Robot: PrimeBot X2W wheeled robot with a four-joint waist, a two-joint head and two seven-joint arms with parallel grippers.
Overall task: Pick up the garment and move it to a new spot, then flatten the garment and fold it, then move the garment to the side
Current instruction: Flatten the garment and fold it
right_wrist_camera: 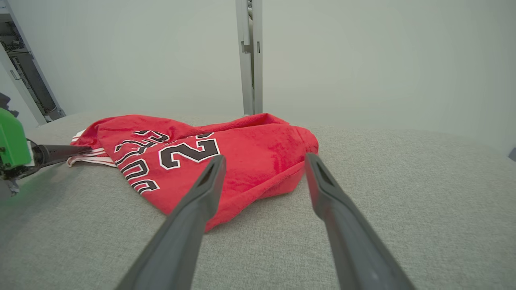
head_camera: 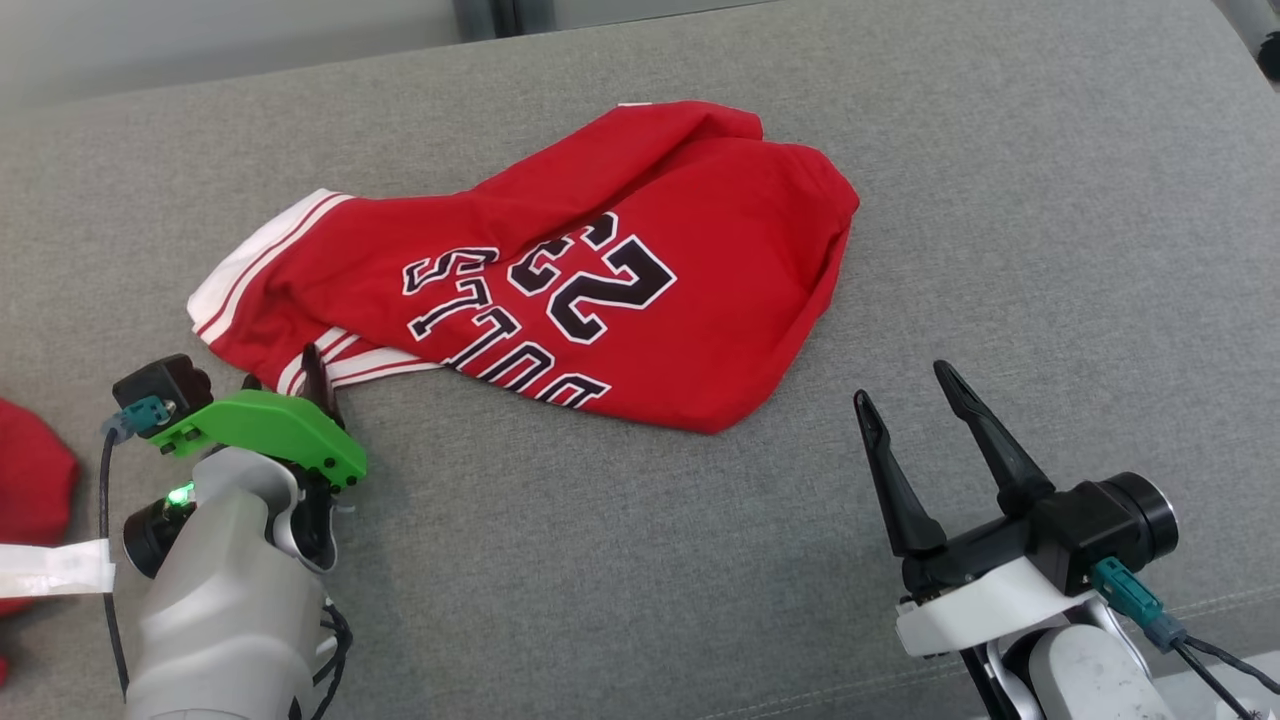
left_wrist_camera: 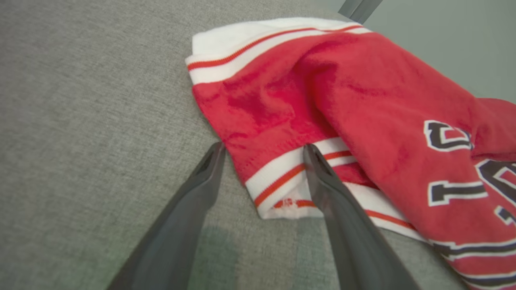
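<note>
Head view: big grey couch [head_camera: 1000, 200] with a red jersey [head_camera: 740, 250] lying crumpled in the middle of it. Left gripper [left_wrist_camera: 264, 151] has its fingers spread either side of the white striped hem corner, not clamped. Right gripper [head_camera: 903, 385] is spread too, over bare couch near the jersey, not touching it.

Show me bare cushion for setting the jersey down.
Widest: grey fabric cushion right of the red-and-white jersey, beyond the right gripper. Also between the grippers, below the jersey. Crowded: left gripper at the striped hem, near another red cloth.
</note>
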